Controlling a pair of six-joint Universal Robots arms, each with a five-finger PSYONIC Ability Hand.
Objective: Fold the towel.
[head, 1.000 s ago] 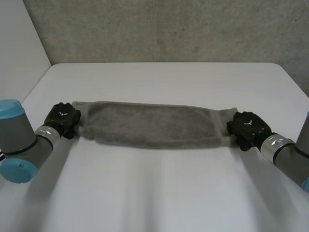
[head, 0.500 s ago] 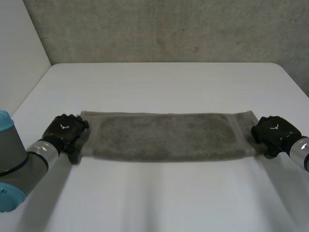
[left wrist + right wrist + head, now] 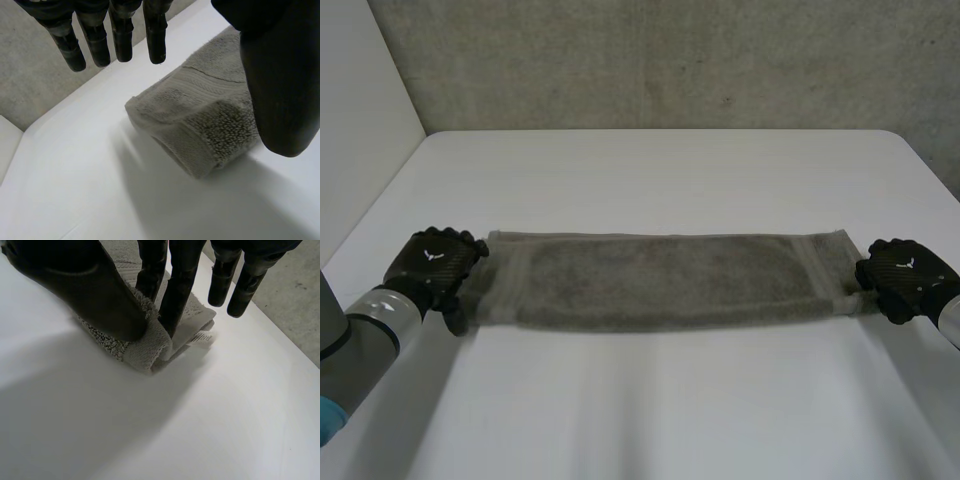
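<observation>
Grey wall [image 3: 670,60] backing white table [image 3: 650,170]. Left hand [image 3: 435,265] sitting at left end of towel [image 3: 660,280], fingers [image 3: 122,35] hanging straight, well off thumb, gripping nothing. Towel stretching as long doubled strip across table's middle. Right hand [image 3: 905,280] pinching right end between thumb and fingers [image 3: 175,295]. Judging: lengthwise fold looking done, strip being laid flat. Next move probably calling for carrying one end over onto other, gripping both layers firmly.

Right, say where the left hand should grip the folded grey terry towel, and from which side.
Probably the doubled short end of the grey terry towel beside the left hand, approached from beyond that end: it is still dropping onto the white table, its thick edge near the open fingers, while the right hand pinches the opposite end.
</observation>
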